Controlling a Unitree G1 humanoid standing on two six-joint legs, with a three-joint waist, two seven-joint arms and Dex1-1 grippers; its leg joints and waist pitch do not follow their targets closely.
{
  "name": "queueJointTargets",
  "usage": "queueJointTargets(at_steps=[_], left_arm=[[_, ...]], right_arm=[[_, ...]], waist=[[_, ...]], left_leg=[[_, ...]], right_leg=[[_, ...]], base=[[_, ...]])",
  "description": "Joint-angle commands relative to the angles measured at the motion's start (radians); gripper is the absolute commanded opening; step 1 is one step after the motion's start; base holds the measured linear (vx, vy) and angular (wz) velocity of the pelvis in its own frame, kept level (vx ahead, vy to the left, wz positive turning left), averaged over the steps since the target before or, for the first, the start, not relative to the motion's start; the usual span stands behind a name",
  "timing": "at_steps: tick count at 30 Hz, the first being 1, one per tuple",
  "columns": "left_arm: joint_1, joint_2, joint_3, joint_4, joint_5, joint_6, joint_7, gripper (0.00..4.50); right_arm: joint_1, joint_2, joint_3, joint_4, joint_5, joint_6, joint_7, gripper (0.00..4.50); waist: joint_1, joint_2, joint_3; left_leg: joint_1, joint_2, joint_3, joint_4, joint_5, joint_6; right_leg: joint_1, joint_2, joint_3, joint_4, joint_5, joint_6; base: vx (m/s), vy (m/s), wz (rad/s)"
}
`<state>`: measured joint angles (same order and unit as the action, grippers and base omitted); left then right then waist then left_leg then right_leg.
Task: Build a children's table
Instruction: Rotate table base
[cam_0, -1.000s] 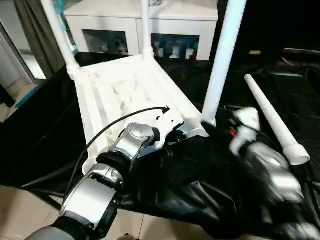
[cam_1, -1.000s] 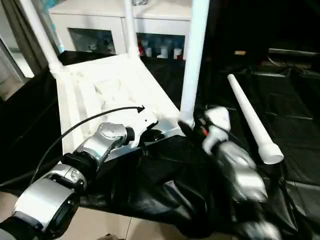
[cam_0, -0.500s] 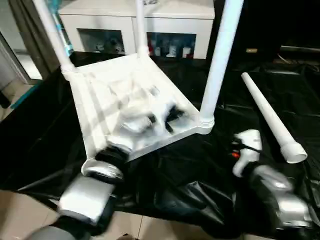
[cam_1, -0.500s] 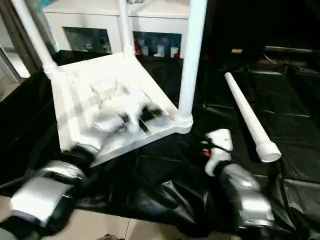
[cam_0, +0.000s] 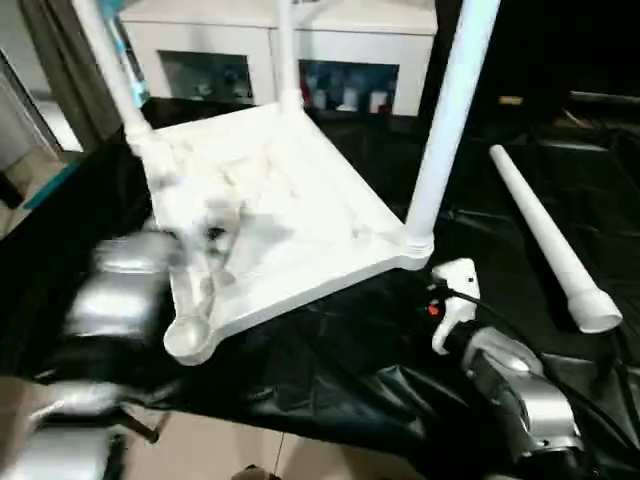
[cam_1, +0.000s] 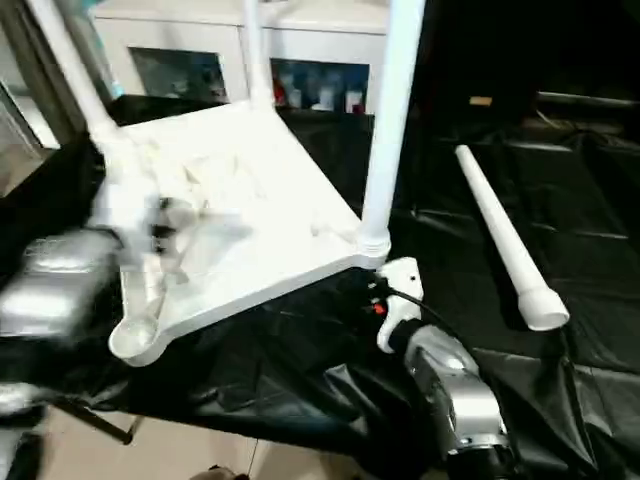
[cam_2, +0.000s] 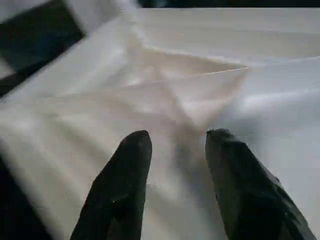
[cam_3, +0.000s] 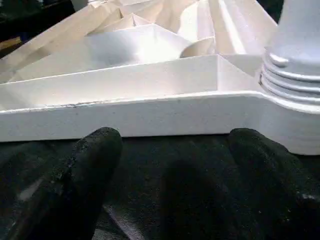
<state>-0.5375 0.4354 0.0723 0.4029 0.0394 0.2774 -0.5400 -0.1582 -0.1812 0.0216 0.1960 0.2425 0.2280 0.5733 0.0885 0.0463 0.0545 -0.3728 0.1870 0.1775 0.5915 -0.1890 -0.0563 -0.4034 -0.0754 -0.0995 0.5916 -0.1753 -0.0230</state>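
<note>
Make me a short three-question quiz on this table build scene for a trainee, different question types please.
1. True or false: all four corner sockets of the upturned table top already hold legs.
2. Multiple choice: where does the loose leg lie? A) on the white cabinet B) on the black sheet on the robot's right C) in the left gripper
3. Fill in: the right gripper is open and faces the table top's near ____.

Key:
1. False; the near-left empty socket has no leg, and three legs stand.
2. B
3. edge, beside the near-right standing leg.
</note>
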Motion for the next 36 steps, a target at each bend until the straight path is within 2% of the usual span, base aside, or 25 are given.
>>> queueJointTargets(at_steps=[1, 3, 5, 6, 8, 9, 10, 11, 12, 13, 15, 18, 20, 26, 29, 31, 32, 34, 36], left_arm=[[0.023, -0.002, -0.017, -0.050, -0.003, 0.002, -0.028, 2.03], [0.049, -0.029, -0.033, -0.126, -0.065, 0.015, -0.104, 2.03], [0.061, -0.040, -0.043, -0.167, -0.084, 0.056, -0.116, 2.03], [0.064, -0.038, -0.049, -0.170, -0.080, 0.074, -0.105, 2.03], [0.068, -0.030, -0.054, -0.172, -0.065, 0.106, -0.077, 2.03], [0.059, -0.008, -0.050, -0.134, -0.013, 0.111, -0.021, 2.03], [0.058, -0.004, -0.049, -0.128, -0.005, 0.111, -0.011, 2.03], [0.049, 0.019, -0.039, -0.096, 0.047, 0.112, 0.050, 2.03], [0.046, 0.033, -0.027, -0.083, 0.073, 0.113, 0.091, 2.03], [0.046, 0.041, -0.018, -0.080, 0.086, 0.116, 0.114, 2.03], [0.048, 0.056, 0.007, -0.080, 0.108, 0.131, 0.178, 2.03], [0.056, 0.077, 0.028, -0.086, 0.141, 0.161, 0.266, 2.03], [0.074, 0.098, 0.027, -0.089, 0.159, 0.198, 0.293, 2.03], [0.136, 0.110, -0.044, -0.101, 0.163, 0.312, 0.177, 2.03], [0.172, 0.126, -0.103, -0.144, 0.141, 0.383, 0.086, 2.03], [0.177, 0.129, -0.111, -0.156, 0.131, 0.396, 0.072, 2.03], [0.183, 0.126, -0.116, -0.187, 0.094, 0.407, 0.029, 2.03], [0.199, 0.123, -0.136, -0.257, 0.034, 0.414, -0.061, 2.03], [0.215, 0.126, -0.167, -0.315, -0.009, 0.396, -0.155, 2.03]], right_arm=[[-0.017, 0.002, 0.014, -0.011, 0.004, 0.000, 0.009, 3.86], [-0.022, 0.009, 0.015, -0.025, 0.007, -0.011, 0.015, 3.86], [-0.028, 0.011, 0.009, -0.028, 0.010, -0.014, 0.012, 3.86], [-0.030, 0.010, 0.007, -0.028, 0.011, -0.014, 0.010, 3.86], [-0.032, 0.008, 0.005, -0.029, 0.012, -0.011, 0.009, 3.86], [-0.029, 0.001, 0.006, -0.026, 0.004, -0.006, 0.004, 3.86], [-0.029, 0.001, 0.006, -0.025, 0.003, -0.006, 0.003, 3.86], [-0.028, -0.001, 0.008, -0.019, -0.003, -0.005, -0.003, 3.86], [-0.033, 0.000, 0.012, -0.003, -0.014, -0.010, -0.013, 3.86], [-0.037, 0.002, 0.014, 0.008, -0.023, -0.014, -0.019, 3.86], [-0.051, 0.014, 0.018, 0.031, -0.033, -0.018, -0.036, 3.86], [-0.084, 0.032, 0.023, 0.075, -0.047, -0.026, -0.061, 3.86], [-0.118, 0.043, 0.030, 0.119, -0.058, -0.030, -0.077, 3.86], [-0.202, 0.069, 0.042, 0.246, -0.101, -0.050, -0.125, 3.86], [-0.258, 0.082, 0.037, 0.321, -0.119, -0.071, -0.152, 3.86], [-0.267, 0.083, 0.036, 0.335, -0.119, -0.076, -0.153, 3.86], [-0.279, 0.082, 0.032, 0.350, -0.116, -0.082, -0.149, 3.86], [-0.286, 0.076, 0.025, 0.366, -0.115, -0.093, -0.143, 3.86], [-0.295, 0.066, 0.015, 0.390, -0.121, -0.112, -0.142, 3.86]], waist=[[-0.004, -0.006, -0.060], [-0.002, -0.011, -0.061], [-0.001, -0.009, -0.062], [-0.004, -0.005, -0.062], [-0.007, -0.011, -0.063], [-0.010, -0.005, -0.063], [-0.013, -0.008, -0.062], [-0.015, -0.008, -0.065], [-0.020, -0.013, -0.066], [-0.022, -0.010, -0.066], [-0.030, -0.006, -0.067], [-0.030, -0.015, -0.067], [-0.030, -0.013, -0.067], [-0.028, -0.003, -0.069], [-0.028, -0.006, -0.068], [-0.029, -0.005, -0.065], [-0.029, -0.013, -0.064], [-0.024, -0.011, -0.065], [-0.019, -0.008, -0.065]], left_leg=[[0.021, 0.051, -0.015, -0.075, -0.220, 0.039], [0.018, 0.051, -0.015, -0.076, -0.212, 0.034], [0.019, 0.053, -0.014, -0.076, -0.206, 0.030], [0.014, 0.052, -0.015, -0.077, -0.202, 0.028], [0.011, 0.047, -0.015, -0.075, -0.197, 0.031], [0.010, 0.044, -0.014, -0.073, -0.199, 0.033], [0.008, 0.043, -0.015, -0.073, -0.198, 0.034], [0.006, 0.040, -0.016, -0.071, -0.187, 0.036], [0.005, 0.039, -0.017, -0.070, -0.177, 0.040], [0.004, 0.039, -0.019, -0.069, -0.171, 0.040], [0.007, 0.041, -0.019, -0.068, -0.168, 0.042], [0.008, 0.043, -0.019, -0.068, -0.165, 0.050], [0.009, 0.043, -0.019, -0.069, -0.168, 0.048], [0.014, 0.044, -0.017, -0.067, -0.163, 0.033], [0.014, 0.044, -0.018, -0.069, -0.189, 0.025], [0.016, 0.043, -0.017, -0.069, -0.202, 0.023], [0.015, 0.043, -0.016, -0.070, -0.208, 0.024], [0.015, 0.046, -0.018, -0.070, -0.200, 0.022], [0.023, 0.047, -0.014, -0.068, -0.200, 0.023]], right_leg=[[0.040, -0.080, 0.063, -0.079, -0.304, -0.160], [0.043, -0.083, 0.065, -0.076, -0.304, -0.160], [0.039, -0.080, 0.066, -0.074, -0.283, -0.166], [0.043, -0.077, 0.066, -0.071, -0.260, -0.168], [0.048, -0.077, 0.065, -0.067, -0.243, -0.165], [0.048, -0.075, 0.064, -0.072, -0.247, -0.158], [0.051, -0.074, 0.064, -0.071, -0.249, -0.152], [0.054, -0.074, 0.063, -0.070, -0.248, -0.143], [0.056, -0.073, 0.061, -0.070, -0.242, -0.136], [0.056, -0.072, 0.061, -0.068, -0.237, -0.136], [0.053, -0.071, 0.059, -0.067, -0.223, -0.153], [0.051, -0.072, 0.060, -0.065, -0.219, -0.177], [0.050, -0.072, 0.059, -0.062, -0.215, -0.183], [0.045, -0.074, 0.063, -0.058, -0.185, -0.200], [0.047, -0.077, 0.063, -0.059, -0.199, -0.210], [0.046, -0.075, 0.063, -0.063, -0.217, -0.207], [0.047, -0.077, 0.064, -0.065, -0.230, -0.206], [0.048, -0.081, 0.065, -0.062, -0.242, -0.207], [0.040, -0.078, 0.066, -0.065, -0.235, -0.212]], base=[[0.000, 0.000, 0.00], [0.000, 0.000, 0.00], [0.000, 0.000, 0.00], [0.000, 0.000, 0.00], [0.000, 0.000, 0.00], [0.000, 0.000, 0.00], [0.000, 0.000, 0.00], [0.000, 0.000, 0.00], [0.000, 0.000, 0.00], [0.000, 0.000, 0.00], [0.000, 0.000, 0.00], [0.000, 0.000, 0.00], [0.000, 0.000, 0.00], [0.000, 0.000, 0.00], [0.000, 0.000, 0.00], [0.000, 0.000, 0.00], [0.000, 0.000, 0.00], [0.000, 0.000, 0.00], [0.000, 0.000, 0.00]])
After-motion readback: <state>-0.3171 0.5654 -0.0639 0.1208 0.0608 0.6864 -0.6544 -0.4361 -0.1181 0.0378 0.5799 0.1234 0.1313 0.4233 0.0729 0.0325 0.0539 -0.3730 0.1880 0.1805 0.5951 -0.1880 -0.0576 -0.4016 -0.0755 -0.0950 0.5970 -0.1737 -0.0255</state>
